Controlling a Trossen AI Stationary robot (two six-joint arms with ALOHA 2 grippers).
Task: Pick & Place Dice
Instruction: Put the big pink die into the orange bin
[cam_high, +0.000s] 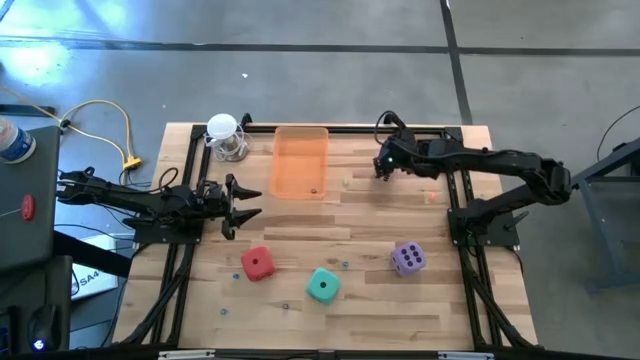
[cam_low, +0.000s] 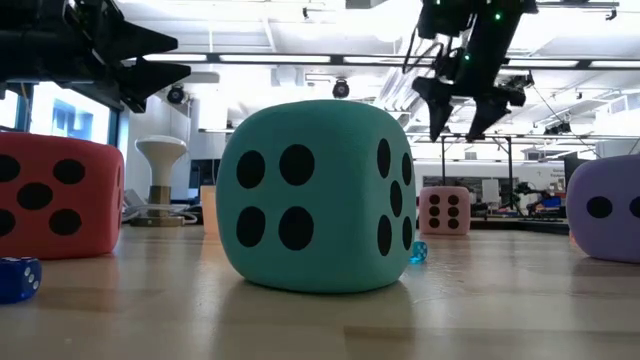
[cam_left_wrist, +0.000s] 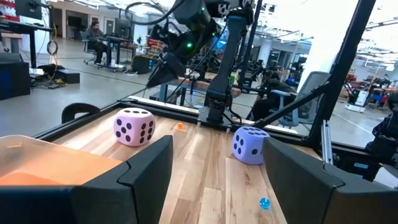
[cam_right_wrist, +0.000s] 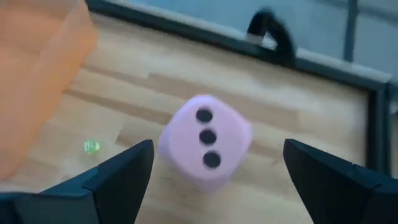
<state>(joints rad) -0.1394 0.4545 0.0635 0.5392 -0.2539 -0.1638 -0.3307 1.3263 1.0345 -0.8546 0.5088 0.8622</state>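
Below the right gripper's (cam_right_wrist: 211, 168) spread fingers: pale pink die (cam_right_wrist: 206, 142), three pips up.

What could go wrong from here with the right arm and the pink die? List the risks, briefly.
1. The pink die sits skewed between the open right gripper fingers, so closing may catch corners and squirt the die out.
2. The orange tray stands close beside the die; a descending finger could nudge it.
3. A small green bead lies on the wood near the die and could get pushed around or pinched.
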